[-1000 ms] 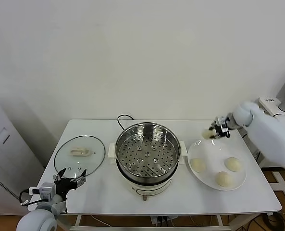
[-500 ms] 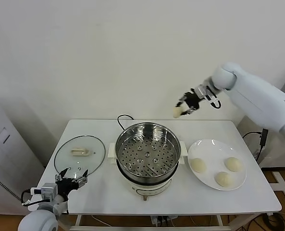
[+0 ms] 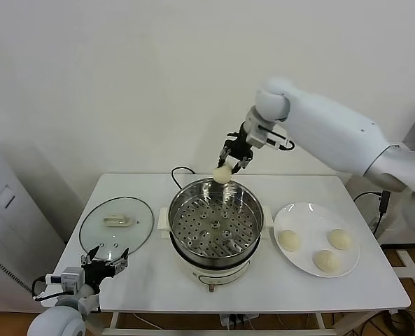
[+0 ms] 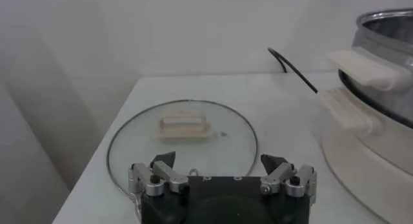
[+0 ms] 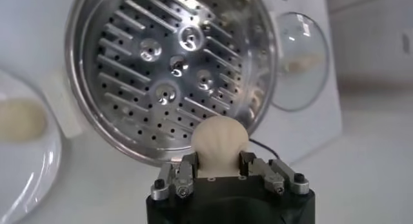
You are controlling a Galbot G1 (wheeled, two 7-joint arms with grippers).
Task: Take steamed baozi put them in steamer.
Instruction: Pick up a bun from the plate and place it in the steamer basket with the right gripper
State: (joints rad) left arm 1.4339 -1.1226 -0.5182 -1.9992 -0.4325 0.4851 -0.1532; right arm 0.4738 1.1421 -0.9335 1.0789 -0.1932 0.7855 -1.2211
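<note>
- No brand, label or writing could be read on anything in view.
- The steamer stood mid-table, lid off, its perforated tray bare of buns.
- The right gripper hung above the steamer's far rim, its fingers closed on one baozi; the wrist view showed that bun pinched between the two fingers, over the pot's edge.
- The plate lay to the right of the steamer and held three buns, spaced apart from one another.
- The glass lid lay flat on the table to the left of the steamer, knob up.
- A black cord ran from behind the steamer across the table's far side.
- The left gripper waited low at the table's near left corner, just in front of the lid, fingers spread and holding nothing.
- A white side handle of the steamer stuck out towards the lid.
</note>
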